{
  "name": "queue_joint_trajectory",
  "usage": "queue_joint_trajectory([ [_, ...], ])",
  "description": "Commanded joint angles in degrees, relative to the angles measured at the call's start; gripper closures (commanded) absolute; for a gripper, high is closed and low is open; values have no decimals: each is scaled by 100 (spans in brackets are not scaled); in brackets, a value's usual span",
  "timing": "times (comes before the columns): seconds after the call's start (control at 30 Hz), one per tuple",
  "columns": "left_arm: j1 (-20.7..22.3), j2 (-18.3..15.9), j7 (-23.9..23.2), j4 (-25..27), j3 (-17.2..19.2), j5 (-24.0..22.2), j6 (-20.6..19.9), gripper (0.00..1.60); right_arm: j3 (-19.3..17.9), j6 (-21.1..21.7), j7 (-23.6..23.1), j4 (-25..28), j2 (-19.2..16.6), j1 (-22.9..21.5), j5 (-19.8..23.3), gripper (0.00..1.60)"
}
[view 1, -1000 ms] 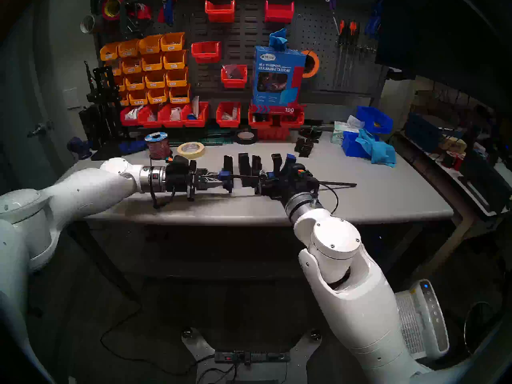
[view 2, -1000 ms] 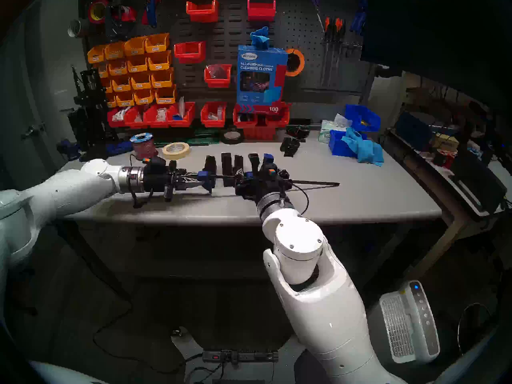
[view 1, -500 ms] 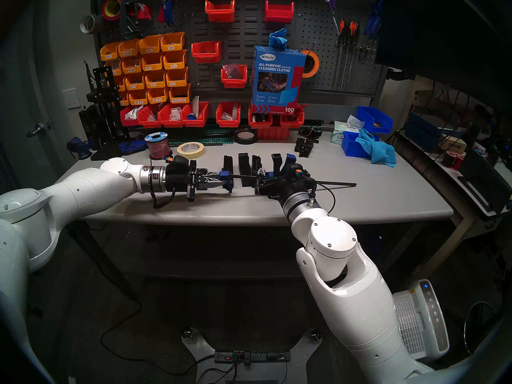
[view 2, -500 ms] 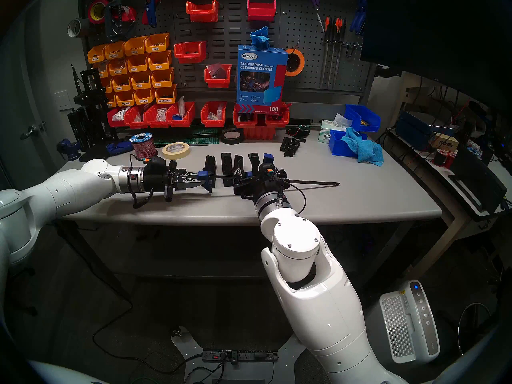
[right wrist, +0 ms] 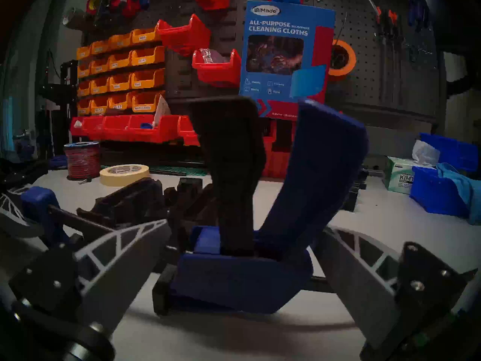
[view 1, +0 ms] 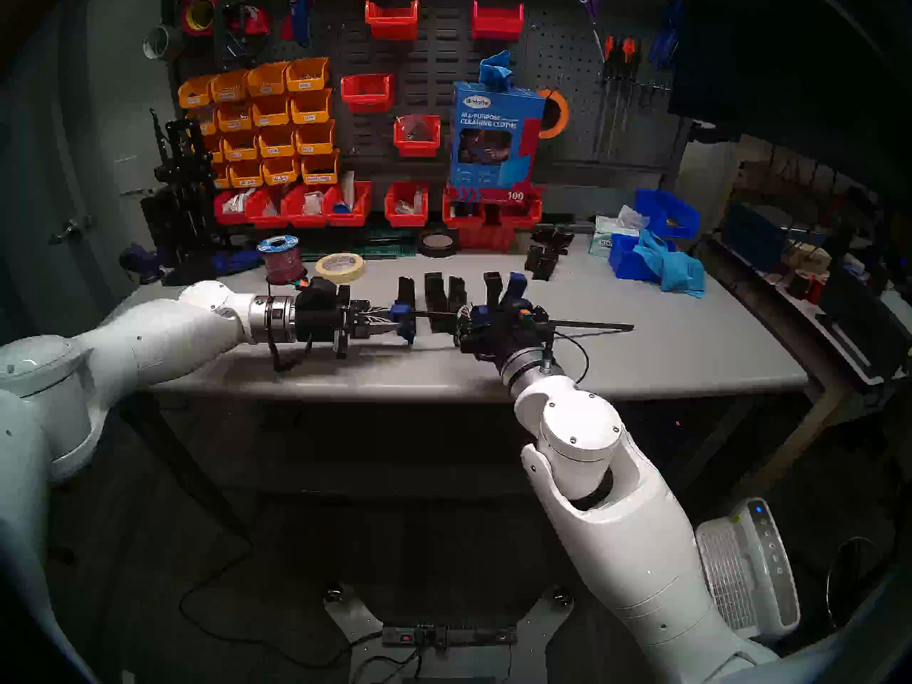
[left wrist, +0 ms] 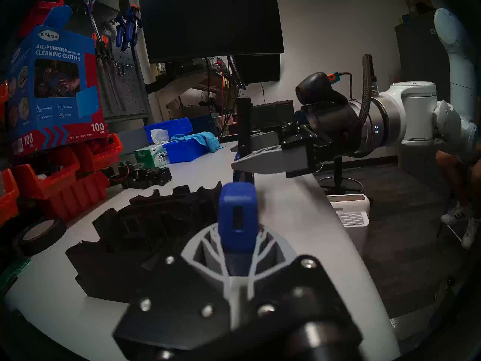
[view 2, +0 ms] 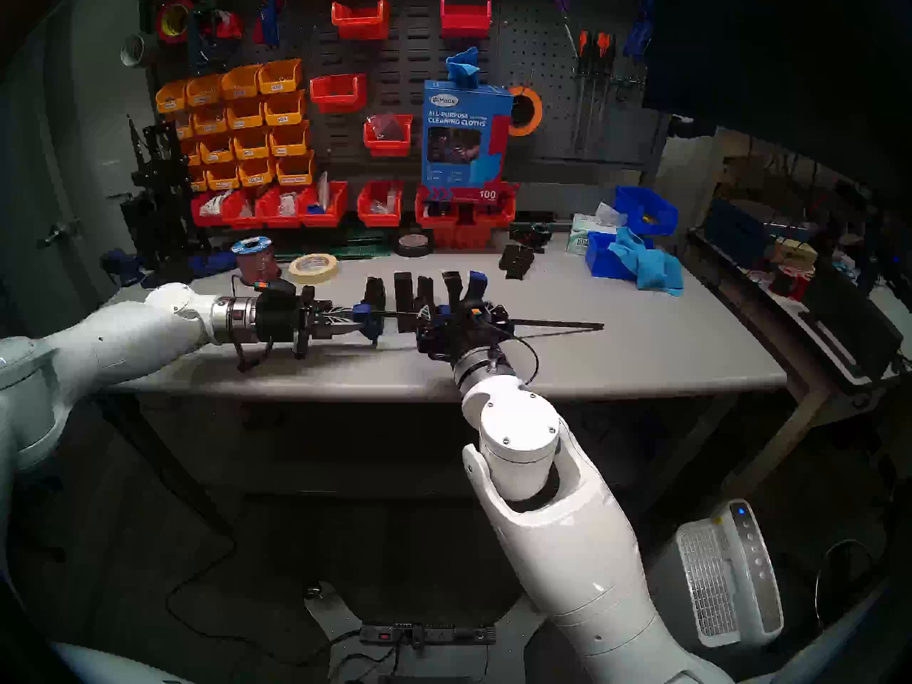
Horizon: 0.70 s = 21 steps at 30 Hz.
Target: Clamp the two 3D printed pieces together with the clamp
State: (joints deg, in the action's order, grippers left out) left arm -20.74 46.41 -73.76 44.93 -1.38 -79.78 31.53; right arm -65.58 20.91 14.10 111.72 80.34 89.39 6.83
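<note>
The clamp (view 1: 498, 305) lies along the table, its thin black bar (view 1: 592, 326) pointing right. My left gripper (view 1: 395, 322) is shut on the blue end jaw (left wrist: 237, 219), shown between its fingers in the left wrist view. The three 3D printed pieces (view 1: 434, 298) (view 1: 456, 294) stand upright side by side between the clamp's jaws, just behind the bar. My right gripper (right wrist: 242, 248) is open. Its fingers (right wrist: 125, 248) stand on either side of the blue handle body (right wrist: 242, 274), with gaps. The black trigger (right wrist: 231, 170) and the blue grip (right wrist: 325, 170) rise behind.
A cluster of small black parts (view 1: 543, 263) lies behind on the right. A masking tape roll (view 1: 340, 267) and a wire spool (view 1: 281, 261) sit behind my left wrist. Blue bins with a cloth (view 1: 661, 263) stand at the back right, and red bins (view 1: 404, 204) line the back.
My right forearm and wrist have shifted slightly left and the wrist has turned, still at the clamp's handle. The left arm and the clamp's end jaw have stayed put.
</note>
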Motion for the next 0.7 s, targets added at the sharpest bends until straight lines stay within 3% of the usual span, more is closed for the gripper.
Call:
queue_joint_trajectory([
  [0.0, 125, -10, -595, 16, -9, -68, 11, 160, 4, -144, 94, -81, 0, -201, -174, 0],
  [0.67, 146, -4, -631, 2, -53, -114, 21, 160, -53, -171, -14, -247, 40, -347, 22, 0],
])
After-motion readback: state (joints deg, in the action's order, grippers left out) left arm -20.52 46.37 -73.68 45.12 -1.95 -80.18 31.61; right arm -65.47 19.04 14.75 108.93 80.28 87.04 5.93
